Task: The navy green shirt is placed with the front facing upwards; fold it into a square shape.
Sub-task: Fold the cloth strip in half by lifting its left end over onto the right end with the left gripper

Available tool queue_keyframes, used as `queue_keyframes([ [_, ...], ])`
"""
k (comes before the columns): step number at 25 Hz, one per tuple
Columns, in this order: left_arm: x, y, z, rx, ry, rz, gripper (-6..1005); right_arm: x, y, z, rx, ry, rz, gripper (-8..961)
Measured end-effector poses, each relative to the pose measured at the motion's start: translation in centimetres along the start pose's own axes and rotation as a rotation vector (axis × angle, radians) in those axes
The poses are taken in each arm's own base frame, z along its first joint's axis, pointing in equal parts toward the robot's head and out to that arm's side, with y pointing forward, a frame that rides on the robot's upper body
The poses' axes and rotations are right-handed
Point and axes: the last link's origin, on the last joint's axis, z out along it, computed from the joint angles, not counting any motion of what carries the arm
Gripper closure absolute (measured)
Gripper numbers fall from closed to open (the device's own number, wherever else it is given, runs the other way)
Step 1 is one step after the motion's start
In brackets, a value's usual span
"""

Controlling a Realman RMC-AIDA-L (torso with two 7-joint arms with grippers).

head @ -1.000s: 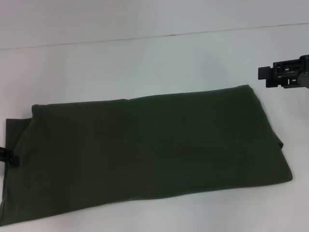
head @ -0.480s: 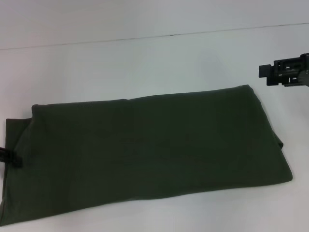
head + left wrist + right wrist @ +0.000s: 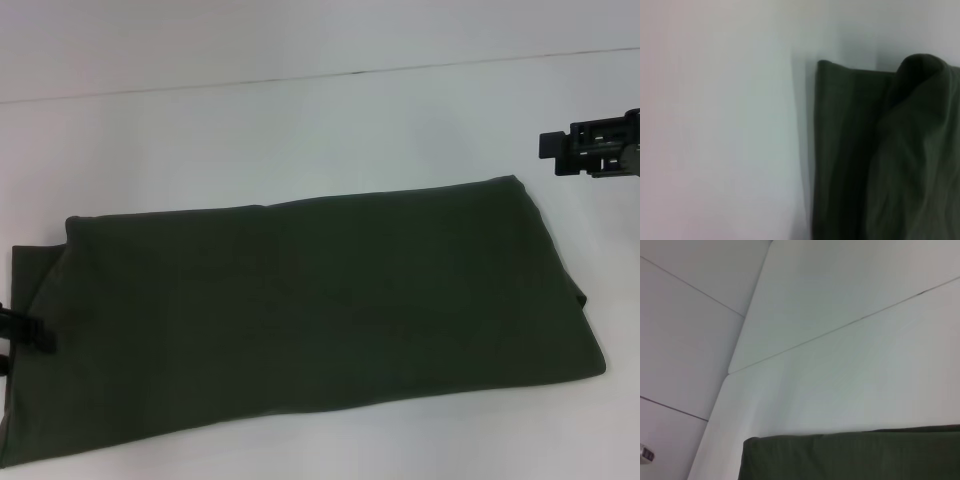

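Dark olive-green cotton shirt (image 3: 310,320) folded into a long rectangle on the white tabletop (image 3: 300,130), with 2 grippers at its opposite ends.

The shirt lies flat across the middle and near part of the tabletop, its long side running left to right, its left end reaching the tabletop's near left corner region; no lettering shows on the upturned face; the left gripper (image 3: 22,338) sits at the shirt's left end, touching or just over the cloth, and whether its fingers are spread or pinched cannot be told; the left wrist view shows a raised hump of cloth (image 3: 920,80) beside a flat folded edge; the right gripper (image 3: 575,150) hovers beyond the shirt's far right corner, apart from the cloth, its finger state likewise unclear.
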Motion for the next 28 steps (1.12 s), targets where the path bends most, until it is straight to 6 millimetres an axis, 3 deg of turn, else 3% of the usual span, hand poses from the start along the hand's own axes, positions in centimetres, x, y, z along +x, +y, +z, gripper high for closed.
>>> queue_keyframes([
  [28, 0.1, 1.4, 1.1, -0.027, -0.028, 0.025, 246, 0.2, -0.3, -0.3, 0.002, -0.013, 0.011, 326],
])
